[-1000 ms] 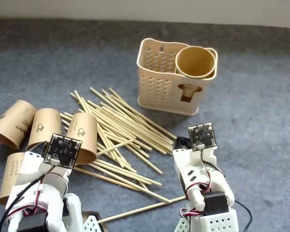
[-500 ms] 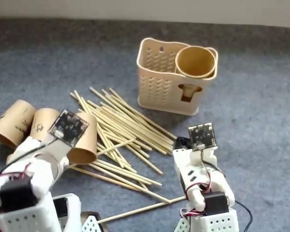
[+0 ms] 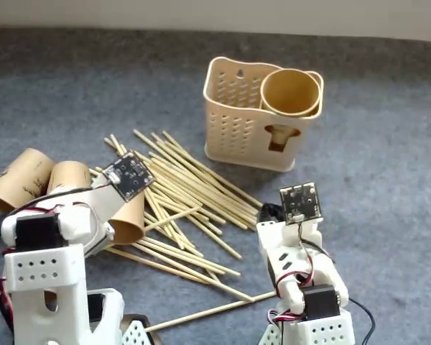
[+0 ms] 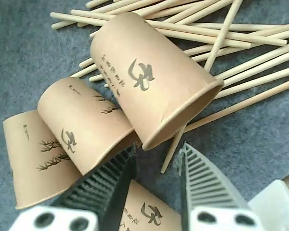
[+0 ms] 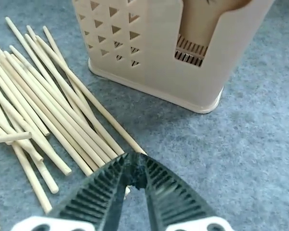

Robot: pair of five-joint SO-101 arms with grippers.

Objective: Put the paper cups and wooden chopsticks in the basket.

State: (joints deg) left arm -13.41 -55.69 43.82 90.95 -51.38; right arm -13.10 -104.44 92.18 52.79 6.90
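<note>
Several brown paper cups lie on their sides at the left; one (image 3: 126, 214) (image 4: 154, 82) rests on the chopsticks, with others (image 3: 18, 180) (image 4: 82, 120) beside it. Wooden chopsticks (image 3: 183, 194) (image 5: 53, 110) are strewn over the middle of the carpet. The beige basket (image 3: 241, 118) (image 5: 149, 43) stands at the back with one cup (image 3: 291, 92) upright in it. My left gripper (image 4: 159, 147) is open just above the rim of the nearest cup, holding nothing. My right gripper (image 5: 133, 159) is shut and empty, low over the carpet at the right front end of the chopstick pile, in front of the basket.
Grey carpet (image 3: 388, 180) covers the whole surface, with free room to the right of the basket. One stray chopstick (image 3: 208, 310) lies between the two arm bases. A pale wall edge runs along the back.
The left arm has swung forward and right, bringing its gripper over the cup on the chopsticks. The right arm has kept still.
</note>
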